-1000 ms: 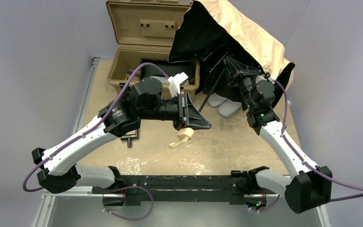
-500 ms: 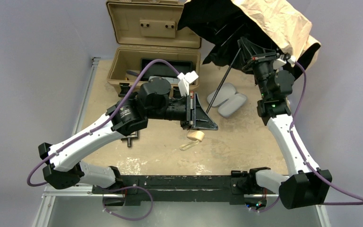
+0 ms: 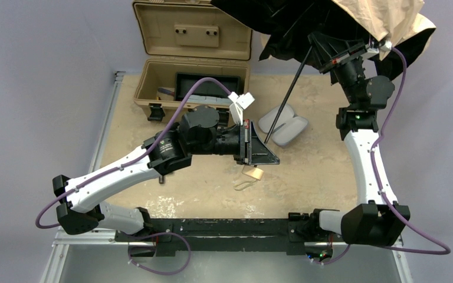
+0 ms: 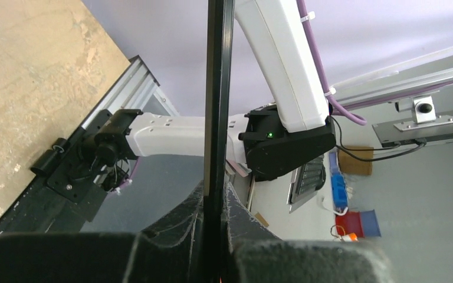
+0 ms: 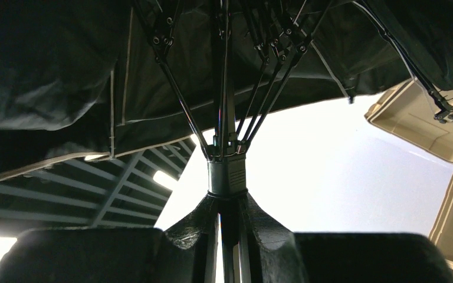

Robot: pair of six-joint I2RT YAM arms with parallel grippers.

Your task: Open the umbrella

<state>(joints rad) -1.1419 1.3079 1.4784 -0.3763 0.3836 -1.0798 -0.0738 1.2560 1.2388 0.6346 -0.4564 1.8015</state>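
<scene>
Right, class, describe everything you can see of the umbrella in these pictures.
The umbrella is partly open and tilted: cream-tan fabric outside, black lining and thin ribs fanning from a runner. Its thin dark shaft slants down to a small tan knob handle with a strap. The left gripper clamps the shaft low; the right gripper grips just below the runner.

A robotics lab cell: a scuffed table [image 3: 307, 177] edged with aluminium framing [image 3: 103, 127], a black mounting rail [image 3: 224, 227], plain grey walls [image 3: 35, 88], and ceiling strip lights [image 5: 164, 180].
</scene>
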